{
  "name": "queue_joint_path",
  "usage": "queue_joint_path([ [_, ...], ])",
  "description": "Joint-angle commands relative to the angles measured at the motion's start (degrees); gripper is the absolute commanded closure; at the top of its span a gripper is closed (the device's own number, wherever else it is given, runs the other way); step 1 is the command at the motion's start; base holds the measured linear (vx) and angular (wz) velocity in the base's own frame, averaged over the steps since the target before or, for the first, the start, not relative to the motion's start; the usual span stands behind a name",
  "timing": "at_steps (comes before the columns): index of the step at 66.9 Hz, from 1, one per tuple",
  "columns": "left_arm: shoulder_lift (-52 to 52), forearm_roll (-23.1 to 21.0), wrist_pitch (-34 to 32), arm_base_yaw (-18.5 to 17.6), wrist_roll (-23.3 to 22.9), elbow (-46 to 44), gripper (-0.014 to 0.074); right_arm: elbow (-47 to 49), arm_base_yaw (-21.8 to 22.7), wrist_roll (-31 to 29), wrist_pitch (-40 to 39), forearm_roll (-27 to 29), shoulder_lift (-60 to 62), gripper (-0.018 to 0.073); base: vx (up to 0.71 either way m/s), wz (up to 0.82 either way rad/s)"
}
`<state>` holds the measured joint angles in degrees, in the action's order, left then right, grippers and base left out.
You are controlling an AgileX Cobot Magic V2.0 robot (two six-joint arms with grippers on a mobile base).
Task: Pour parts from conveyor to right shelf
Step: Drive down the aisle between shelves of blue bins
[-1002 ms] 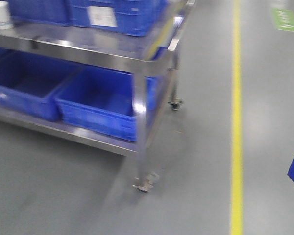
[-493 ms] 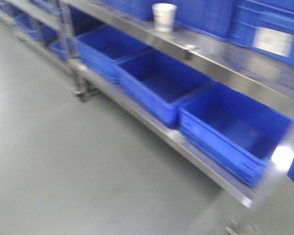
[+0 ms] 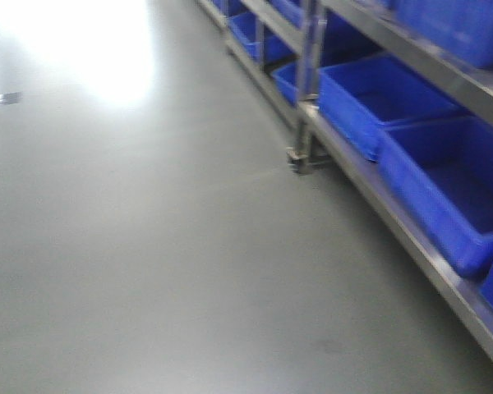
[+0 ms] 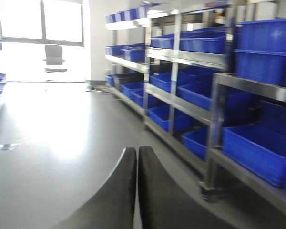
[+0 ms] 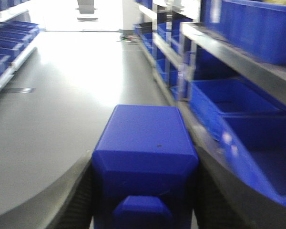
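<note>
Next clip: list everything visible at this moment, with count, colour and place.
blue block: one, bright blue, clamped in the right gripper.
steel shelving: several racks, silver, lining the aisle's right side.
bins: many, blue, on the shelving levels; more at far left.
chair: one, grey, at the aisle's far end.
floor: one, glossy grey, down the aisle.
left gripper: one, dark fingers, shut and empty.
right gripper: one, dark fingers, shut on the blue block.

Your front view has swung: the right shelf now runs on the side of the right hand, floor fills the rest; cup and yellow line gone.
</note>
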<state>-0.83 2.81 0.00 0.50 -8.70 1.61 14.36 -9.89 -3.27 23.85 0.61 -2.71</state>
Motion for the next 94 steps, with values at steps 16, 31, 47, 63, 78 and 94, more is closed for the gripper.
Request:
queue_joint_path([
  [16,-0.60,-0.51,-4.52,-0.12,-0.39,1.54,0.0603,1.63,-0.03,-0.48,-4.83,-0.21,-0.69,0.0560,0.04,0.80],
  [31,-0.60,-0.51,-4.52,-0.12,-0.39,1.54,0.0603,1.63,-0.03,-0.48,-4.83,-0.21,-0.69,0.0560,0.02,0.44],
  [47,-0.60,-0.51,-4.52,-0.12,-0.39,1.54,0.0603,1.63,-0.03,-0.48,-4.83,-0.21,-0.69,0.0560,0.06,0.05],
  [63,-0.60,-0.51,-4.52,-0.12,-0.39,1.54,0.0603,1.63,-0.03,-0.48,-4.83,-0.21,-0.69,0.0560,0.17,0.07],
  [78,-0.60,-0.51,-4.52,-0.12,-0.39,1.54,0.0603,1.63,-0.03,-0.48,-4.83,-0.21,-0.69,0.0560,0.31,-0.10],
  [94,-0.60,-0.51,-4.52,-0.12,-0.39,1.54,0.0603,1.63,-0.03,-0.48,-4.83,-0.21,-0.69,0.0560,0.43,-0.23],
])
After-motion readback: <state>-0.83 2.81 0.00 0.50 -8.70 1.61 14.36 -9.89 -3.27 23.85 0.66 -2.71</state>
